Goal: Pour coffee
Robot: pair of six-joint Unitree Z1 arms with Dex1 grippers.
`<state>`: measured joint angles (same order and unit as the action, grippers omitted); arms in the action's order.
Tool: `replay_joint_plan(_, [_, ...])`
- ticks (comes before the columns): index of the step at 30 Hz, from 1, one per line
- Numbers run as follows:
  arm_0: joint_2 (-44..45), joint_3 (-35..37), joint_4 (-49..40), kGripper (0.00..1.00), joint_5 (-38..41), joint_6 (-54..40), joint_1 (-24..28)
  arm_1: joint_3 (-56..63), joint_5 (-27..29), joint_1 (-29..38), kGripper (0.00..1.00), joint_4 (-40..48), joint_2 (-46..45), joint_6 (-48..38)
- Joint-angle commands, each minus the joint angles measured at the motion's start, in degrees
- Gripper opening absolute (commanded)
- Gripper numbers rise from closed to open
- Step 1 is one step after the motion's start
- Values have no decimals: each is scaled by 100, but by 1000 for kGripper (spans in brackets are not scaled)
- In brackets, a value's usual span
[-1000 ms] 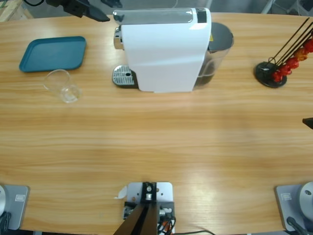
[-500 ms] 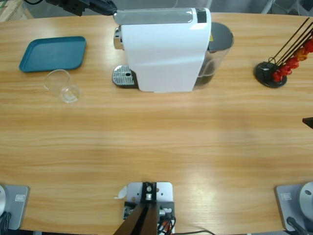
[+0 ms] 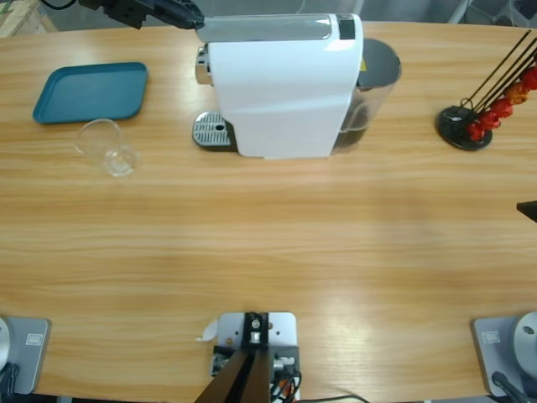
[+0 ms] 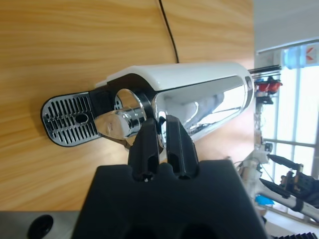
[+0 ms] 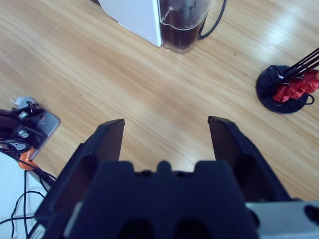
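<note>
No coffee shows yet and the clear glass cup lies near the tabletop's left edge, off the white machine's perforated drip grate, so the narrow-shut left tool triggering the chrome lever could brew onto bare grate, with the right tool wide and idle.

The left arm reaches in at the far upper-left corner of the high view, its dark gripper pointing toward the middle. In its own wrist view the left gripper has both black jaws nearly shut, side by side, a narrow gap between them. The right gripper hangs high above the worktop with its jaws spread wide and nothing between them; only a dark tip of it shows at the right edge from above.
</note>
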<state>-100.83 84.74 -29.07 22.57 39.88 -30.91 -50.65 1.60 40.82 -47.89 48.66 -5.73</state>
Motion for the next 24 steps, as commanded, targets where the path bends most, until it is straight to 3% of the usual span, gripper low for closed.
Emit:
replay_joint_plan(1, [-267,-23,-2,0,355,-209,-122,179,-63,-48,761,52,65,-37])
replay_joint_plan(12, [-70,2,-2,0,300,-428,-126,214,-63,-48,761,96,74,-16])
replay_joint_plan(24, [-15,535,59,0,455,-420,-124,231,-63,-48,761,131,118,-16])
